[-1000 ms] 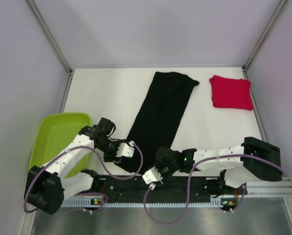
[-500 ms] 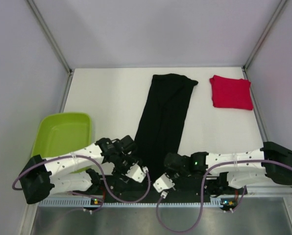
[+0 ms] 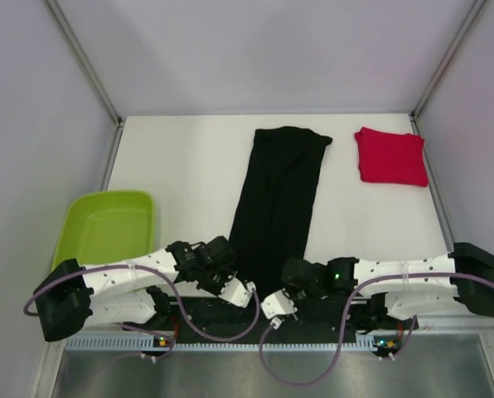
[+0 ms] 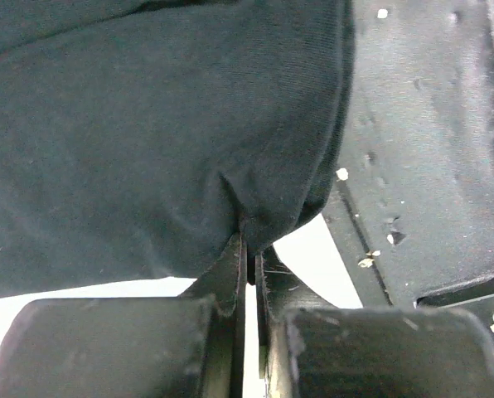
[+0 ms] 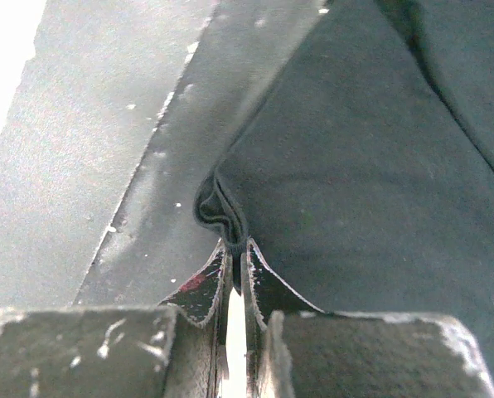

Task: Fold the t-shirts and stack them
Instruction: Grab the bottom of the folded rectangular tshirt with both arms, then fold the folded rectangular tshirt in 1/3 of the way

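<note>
Sitting at the left edge of the white table (image 3: 181, 157) is a lime-green tray (image 3: 106, 224), well apart from both shirts; just right of it the left arm reaches low across the near edge, and the left claw (image 4: 249, 242) is pinched tight on the near left corner of the black shirt (image 3: 278, 195), a small pucker of cloth bunched at its tips; its wrist view shows a sliver of white table under that corner and the dark base plate (image 4: 429, 166) beside it. The black shirt lies as a long, narrow strip down the middle of the table, its far end near the back wall and its near end between the two claws. On the right, the right claw (image 5: 236, 249) is likewise squeezed on the shirt's near right corner, a rolled hem caught between its tips, the corner lying over the dark plate; further right, the red shirt (image 3: 389, 156) rests as a folded square at the far right corner of the table, near the black shirt's far end but not touching it.
</note>
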You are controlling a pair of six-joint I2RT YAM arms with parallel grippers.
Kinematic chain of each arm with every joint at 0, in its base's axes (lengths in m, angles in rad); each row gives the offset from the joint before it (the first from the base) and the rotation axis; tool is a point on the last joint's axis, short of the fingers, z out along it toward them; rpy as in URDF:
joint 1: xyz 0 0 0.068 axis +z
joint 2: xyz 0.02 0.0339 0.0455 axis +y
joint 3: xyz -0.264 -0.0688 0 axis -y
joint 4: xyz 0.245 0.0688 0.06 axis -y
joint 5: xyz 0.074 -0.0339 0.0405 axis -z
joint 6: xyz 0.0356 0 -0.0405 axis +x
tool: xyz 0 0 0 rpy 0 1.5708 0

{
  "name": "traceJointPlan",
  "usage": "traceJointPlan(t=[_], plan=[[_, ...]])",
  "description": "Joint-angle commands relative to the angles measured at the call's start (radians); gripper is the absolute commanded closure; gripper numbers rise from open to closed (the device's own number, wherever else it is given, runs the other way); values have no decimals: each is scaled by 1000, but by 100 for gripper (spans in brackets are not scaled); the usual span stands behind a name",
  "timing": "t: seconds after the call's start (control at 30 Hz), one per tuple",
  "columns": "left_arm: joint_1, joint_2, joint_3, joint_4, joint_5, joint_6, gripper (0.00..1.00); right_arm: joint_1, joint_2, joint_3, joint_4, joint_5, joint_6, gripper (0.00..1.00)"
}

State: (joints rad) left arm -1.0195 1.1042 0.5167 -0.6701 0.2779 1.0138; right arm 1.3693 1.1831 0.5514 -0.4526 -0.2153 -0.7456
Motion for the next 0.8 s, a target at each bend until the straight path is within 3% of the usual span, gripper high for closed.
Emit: traceJointPlan(t=[0.0,0.13,0.37,0.57,0.77], plan=[[25,-1,112,-9,-101,-109,100,-100,-100,44,21,-19,167,100],[88,57,258,-19,-103,-167,100,-292,-161,68,96,-21,228,100],[298,273,549,-20,-28,-202,100,-603,-155,108,228,-117,279,100],[364,517,785,26,-19,-222,100,-846,-7,142,393,-222,244,100],[467,778,1075,0,-45,-323,100,-992,212,280,497,-268,227,100]])
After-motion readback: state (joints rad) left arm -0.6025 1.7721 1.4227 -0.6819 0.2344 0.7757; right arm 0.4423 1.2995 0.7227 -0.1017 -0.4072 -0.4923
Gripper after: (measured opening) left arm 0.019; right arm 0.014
